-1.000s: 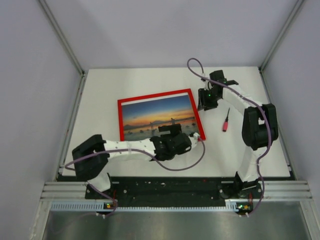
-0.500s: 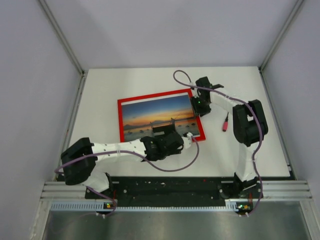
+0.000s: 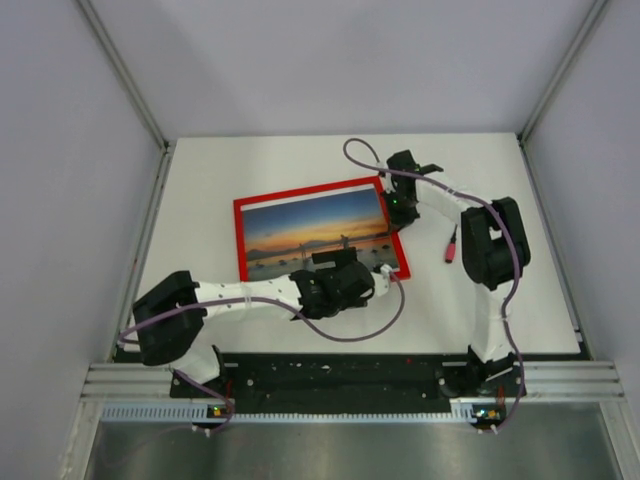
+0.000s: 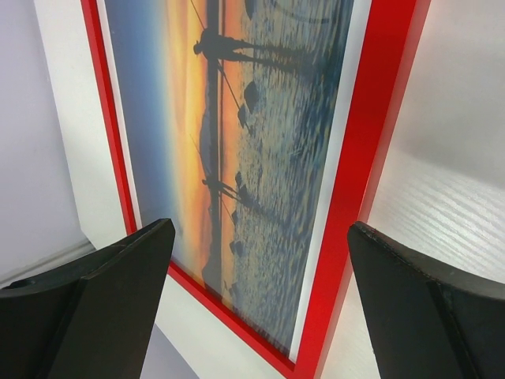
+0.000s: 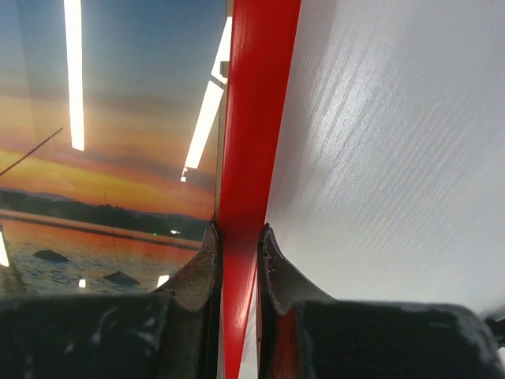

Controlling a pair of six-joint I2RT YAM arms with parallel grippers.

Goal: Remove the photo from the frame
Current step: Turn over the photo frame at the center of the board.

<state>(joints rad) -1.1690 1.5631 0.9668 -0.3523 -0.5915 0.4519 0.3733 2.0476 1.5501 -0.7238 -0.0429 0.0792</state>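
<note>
The frame (image 3: 310, 190) is thin and bright red and lies flat on the white table with the photo (image 3: 310, 232), an orange-and-blue sunset over water, face up inside it. My right gripper (image 3: 398, 208) is at the frame's right side. In the right wrist view it (image 5: 237, 237) is shut on the red rim (image 5: 256, 118), one finger on the photo (image 5: 118, 118) side and one on the table side. My left gripper (image 3: 345, 262) hovers over the frame's near right part. In the left wrist view it (image 4: 260, 260) stands wide open above the rim (image 4: 379, 142) and the print (image 4: 252, 142), holding nothing.
A small pink-handled screwdriver (image 3: 452, 243) lies on the table right of the frame, beside the right arm. Grey walls close in the table (image 3: 250, 155) on the left, back and right. A purple cable loops from each wrist.
My right gripper has moved left onto the frame's right edge and closed on it. The left arm shifted a little along the frame's near edge, still open.
</note>
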